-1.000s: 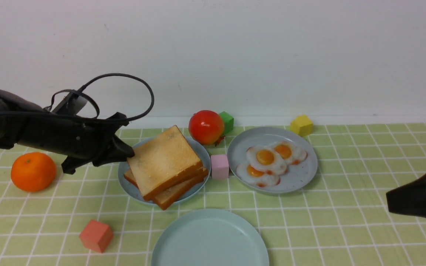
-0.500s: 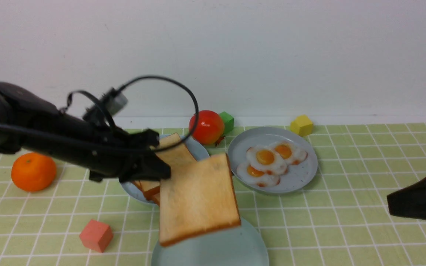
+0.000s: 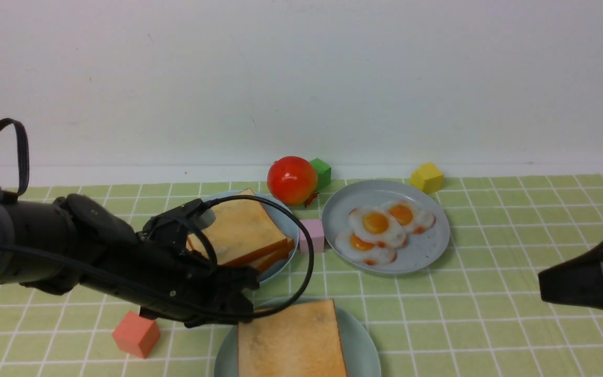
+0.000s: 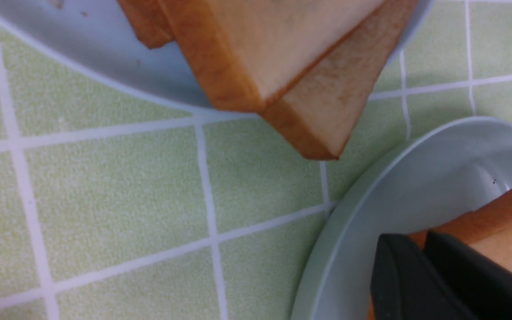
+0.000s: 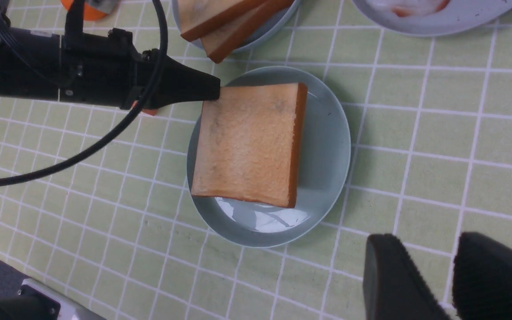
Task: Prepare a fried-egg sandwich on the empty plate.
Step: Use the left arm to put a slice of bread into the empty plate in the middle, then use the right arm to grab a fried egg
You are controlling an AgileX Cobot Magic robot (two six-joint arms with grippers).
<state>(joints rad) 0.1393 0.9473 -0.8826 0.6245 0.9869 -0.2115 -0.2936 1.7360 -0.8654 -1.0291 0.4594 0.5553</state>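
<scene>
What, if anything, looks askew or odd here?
Nothing spilled or damaged. Slightly askew: the toast sits off-centre on the green plate, and one stacked slice juts past the rim of its blue plate.

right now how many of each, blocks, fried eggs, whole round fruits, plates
blocks: 4
fried eggs: 3
whole round fruit, the red one and the orange: 2
plates: 3
total: 12

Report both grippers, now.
Left gripper: at the edge of the toast over the mint plate; grip or release can't be told.
Right gripper: open, holding nothing.
</scene>
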